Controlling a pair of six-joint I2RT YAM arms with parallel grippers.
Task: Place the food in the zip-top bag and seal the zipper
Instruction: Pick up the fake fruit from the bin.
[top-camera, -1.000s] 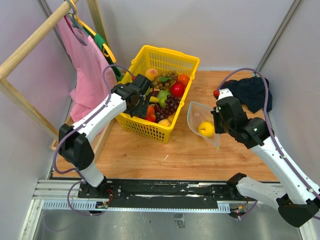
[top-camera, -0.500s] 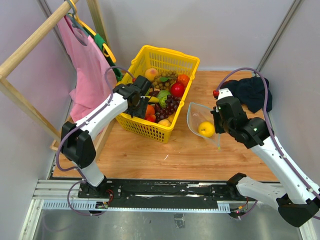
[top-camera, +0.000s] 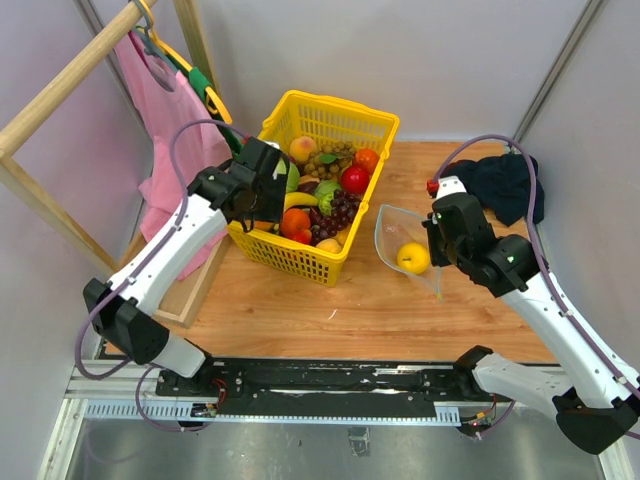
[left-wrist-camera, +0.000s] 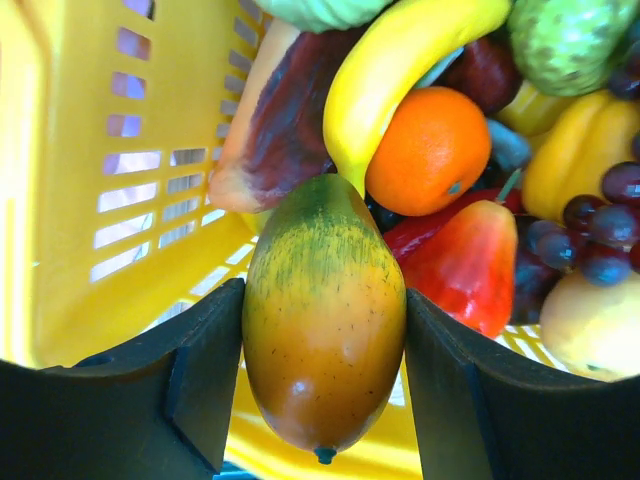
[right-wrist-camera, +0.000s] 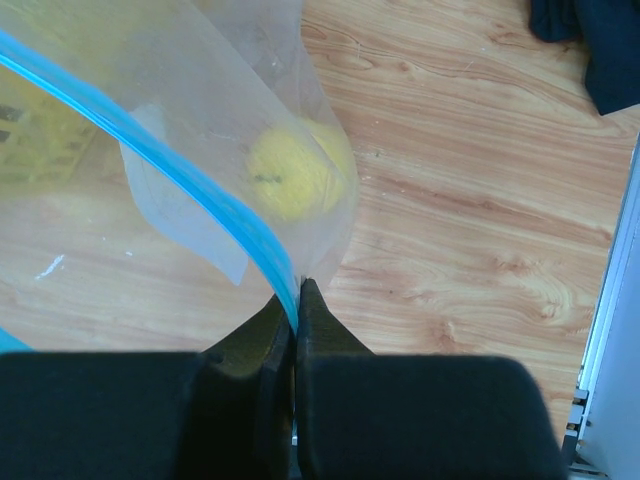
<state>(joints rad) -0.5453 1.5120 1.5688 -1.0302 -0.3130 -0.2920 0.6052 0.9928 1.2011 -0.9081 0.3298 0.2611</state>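
Note:
My left gripper is over the left side of the yellow basket. In the left wrist view it is shut on a green-to-orange mango, held just above the other food: a banana, an orange, a red piece and grapes. My right gripper is shut on the mouth edge of the clear zip-top bag. It pinches the blue zipper. A yellow apple lies inside the open bag, and it also shows in the right wrist view.
A pink garment hangs on a wooden rack left of the basket. A dark cloth lies at the table's back right. Grey walls close in both sides.
My left arm has swung left and risen, lifting the mango off the pile in the basket. The right arm, the bag and the apple have not moved.

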